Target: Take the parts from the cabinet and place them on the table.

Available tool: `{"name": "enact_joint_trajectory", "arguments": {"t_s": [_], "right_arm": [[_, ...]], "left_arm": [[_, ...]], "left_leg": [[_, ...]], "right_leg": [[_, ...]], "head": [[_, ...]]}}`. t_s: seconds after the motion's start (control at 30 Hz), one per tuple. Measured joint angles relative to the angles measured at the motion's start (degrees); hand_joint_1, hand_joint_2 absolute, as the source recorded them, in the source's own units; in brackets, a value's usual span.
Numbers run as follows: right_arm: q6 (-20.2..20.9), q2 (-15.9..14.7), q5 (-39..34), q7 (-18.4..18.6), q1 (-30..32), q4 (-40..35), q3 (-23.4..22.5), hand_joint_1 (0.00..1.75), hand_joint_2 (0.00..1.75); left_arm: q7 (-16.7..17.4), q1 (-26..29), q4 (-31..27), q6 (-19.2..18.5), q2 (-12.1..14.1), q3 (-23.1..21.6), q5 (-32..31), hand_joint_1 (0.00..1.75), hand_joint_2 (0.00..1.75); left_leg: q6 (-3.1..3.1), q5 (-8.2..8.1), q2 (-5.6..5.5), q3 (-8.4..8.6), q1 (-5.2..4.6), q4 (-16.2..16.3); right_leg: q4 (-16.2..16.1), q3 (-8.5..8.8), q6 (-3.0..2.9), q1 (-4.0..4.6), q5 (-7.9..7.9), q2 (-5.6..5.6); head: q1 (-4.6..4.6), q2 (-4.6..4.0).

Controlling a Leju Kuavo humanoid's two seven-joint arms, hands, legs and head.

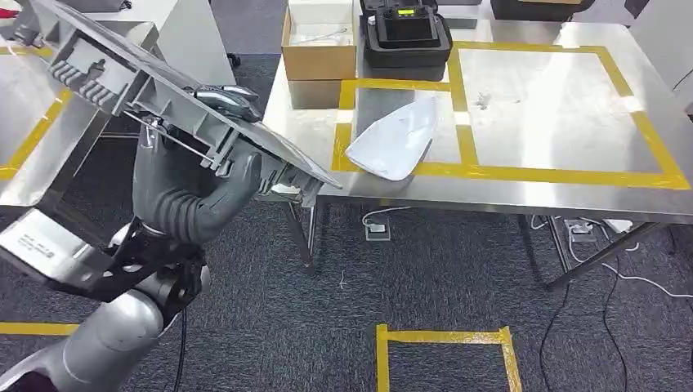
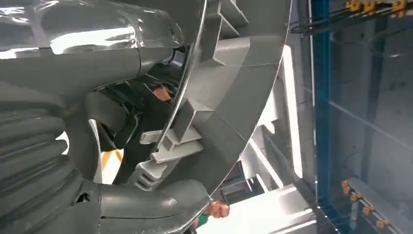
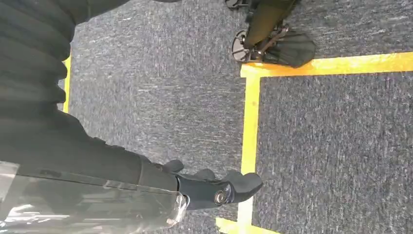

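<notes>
My left hand [image 1: 193, 194] grips a large grey plastic panel [image 1: 163, 90] by its ribbed underside and holds it tilted above the floor, just off the steel table's [image 1: 556, 114] left front corner. In the left wrist view the panel [image 2: 234, 87] fills the space beyond my thumb [image 2: 146, 204], which wraps its edge. A white curved part [image 1: 396, 139] lies on the table inside the left yellow-taped field. My right hand [image 3: 209, 187] hangs over the carpet with its fingers apart and nothing in them.
A cardboard box [image 1: 319, 49] and a black case [image 1: 404, 37] stand at the table's back left. A second steel table [image 1: 33, 122] is on the left. Yellow tape [image 1: 445, 339] marks the carpet, cables [image 1: 588, 237] lie under the table, and a wheeled base [image 3: 265, 39] stands nearby.
</notes>
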Motion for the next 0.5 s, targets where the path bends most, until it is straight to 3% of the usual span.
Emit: {"name": "enact_joint_trajectory", "arguments": {"t_s": [0.23, 0.5], "right_arm": [[0.1, 0.2, 0.3, 0.1, 0.0, 0.0, 0.0, 0.0, 1.75], [0.5, 0.2, 1.4, 1.4, 0.0, 0.0, 0.0, 0.0, 1.75]], "left_arm": [[-0.1, -0.8, 0.0, 0.1, 0.0, 0.0, 0.8, 1.75, 1.75], [-1.6, -2.3, 0.9, 0.2, 0.3, 0.2, 7.1, 1.75, 1.75]], "left_leg": [[-0.15, 0.12, -0.01, -0.02, -0.03, -0.1], [-0.09, 0.15, -0.03, -0.05, -0.12, -0.1]], "right_leg": [[0.0, 0.05, -0.12, -0.05, 0.02, -0.01], [-0.1, 0.11, -0.17, -0.14, 0.14, -0.02]], "head": [[0.0, 0.0], [0.02, 0.0]]}}
